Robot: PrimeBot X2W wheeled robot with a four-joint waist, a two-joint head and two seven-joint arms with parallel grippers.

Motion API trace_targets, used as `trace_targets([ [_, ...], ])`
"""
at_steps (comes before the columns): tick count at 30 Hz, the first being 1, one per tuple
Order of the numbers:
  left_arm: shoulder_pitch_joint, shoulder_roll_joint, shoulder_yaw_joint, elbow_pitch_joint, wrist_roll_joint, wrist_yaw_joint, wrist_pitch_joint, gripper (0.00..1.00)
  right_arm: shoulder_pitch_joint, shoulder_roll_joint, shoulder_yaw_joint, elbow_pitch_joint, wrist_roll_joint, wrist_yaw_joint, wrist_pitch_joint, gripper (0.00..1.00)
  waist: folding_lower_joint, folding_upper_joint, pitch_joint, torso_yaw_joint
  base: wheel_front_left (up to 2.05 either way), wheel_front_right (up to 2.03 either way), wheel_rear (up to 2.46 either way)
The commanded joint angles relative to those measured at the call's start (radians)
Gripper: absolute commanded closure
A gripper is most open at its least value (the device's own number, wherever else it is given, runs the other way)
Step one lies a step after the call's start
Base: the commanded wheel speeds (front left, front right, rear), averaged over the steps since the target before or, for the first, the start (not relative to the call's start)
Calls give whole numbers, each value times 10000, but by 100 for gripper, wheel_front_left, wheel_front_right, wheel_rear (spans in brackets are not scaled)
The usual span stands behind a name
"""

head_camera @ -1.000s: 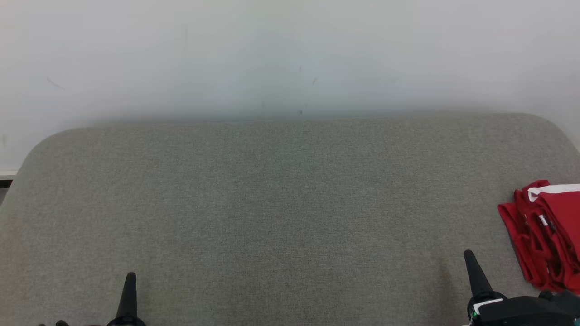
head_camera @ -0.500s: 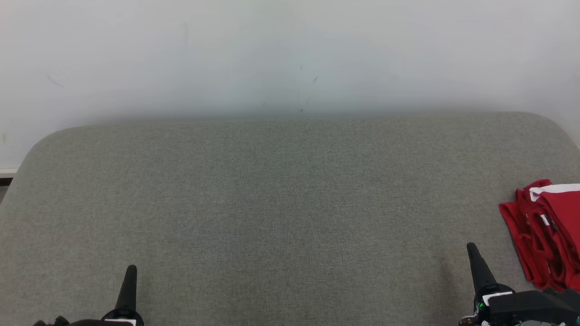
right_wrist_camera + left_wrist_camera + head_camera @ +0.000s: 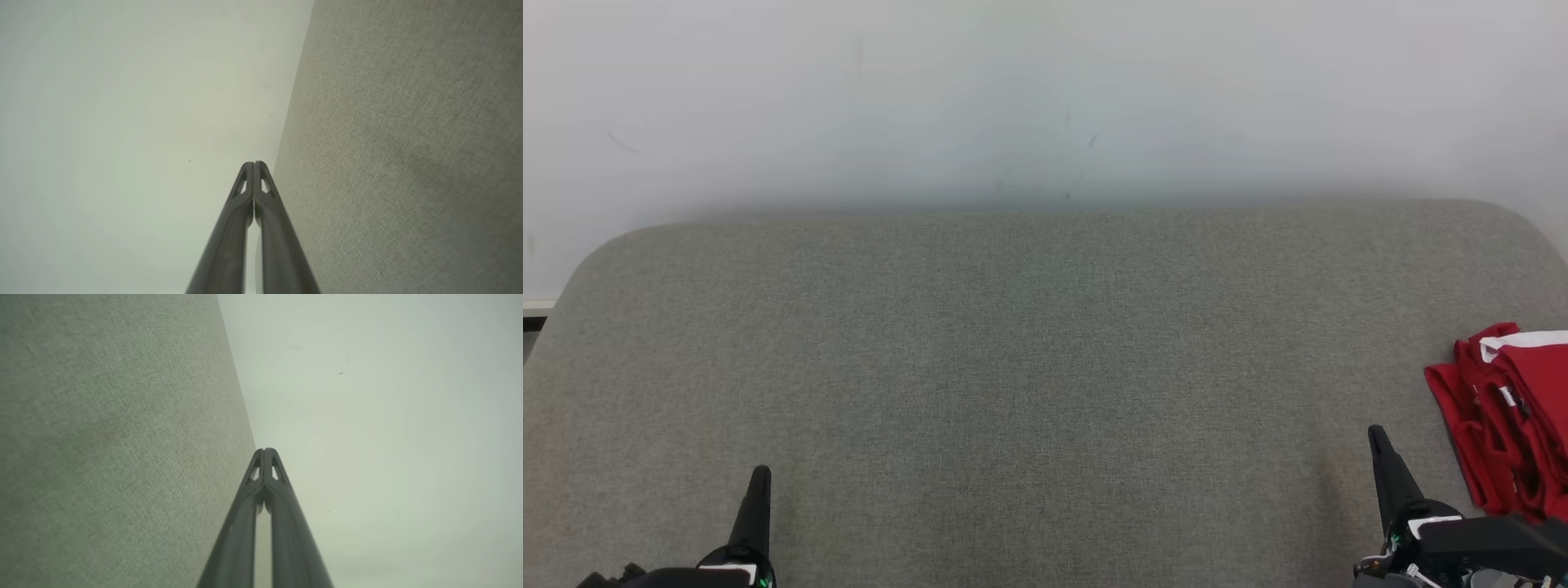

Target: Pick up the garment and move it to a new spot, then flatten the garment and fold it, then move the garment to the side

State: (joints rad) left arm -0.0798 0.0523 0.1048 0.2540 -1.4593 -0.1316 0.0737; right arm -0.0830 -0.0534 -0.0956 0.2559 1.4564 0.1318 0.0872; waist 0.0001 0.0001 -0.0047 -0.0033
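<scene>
Both grippers have crept a bit higher in the head view since a second ago, so more of each dark body shows along the bottom edge. The background has only nudged, which looks like the camera.

The left gripper (image 3: 760,471) sits at the lower left of the frame and points nearly straight up it. The right gripper (image 3: 1376,431) is at the lower right and leans slightly toward the upper left. Both hover low over the grey cushion (image 3: 1029,367) and neither is touching any cloth.

The fingers are pinched fully together on both sides, with nothing between them. You can see this best in the wrist views, where each pair meets at the tip with only a thin slit lower down. Both wrists look rolled onto their sides. The cushion fills the left half of the left wrist view and the right half of the right wrist view, with the pale wall (image 3: 1045,98) in the other half. Each closed tip points about at the line where cushion meets wall.

The red garment (image 3: 1511,408), with its white trim, is folded in a stack at the right edge of the head view. It lies on the cushion, just right of the right gripper and clear of it.
</scene>
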Motion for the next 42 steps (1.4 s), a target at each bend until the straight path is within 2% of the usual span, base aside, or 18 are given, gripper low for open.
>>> trace_targets([
  [1,-153,-5,39,-67,-204,14,70,100,-135,16,-43,-56,207,-17,20,100,-1,-1,4,2,0,0,0],
  [22,-355,-31,116,-103,-1595,16,447,100,-306,45,-216,-133,1622,-21,295,100,-1,-1,78,33,0,0,0],
  [42,-350,-28,111,-105,-1554,16,427,100,-293,42,-204,-125,1568,-21,292,100,-1,-1,78,33,0,0,0],
])
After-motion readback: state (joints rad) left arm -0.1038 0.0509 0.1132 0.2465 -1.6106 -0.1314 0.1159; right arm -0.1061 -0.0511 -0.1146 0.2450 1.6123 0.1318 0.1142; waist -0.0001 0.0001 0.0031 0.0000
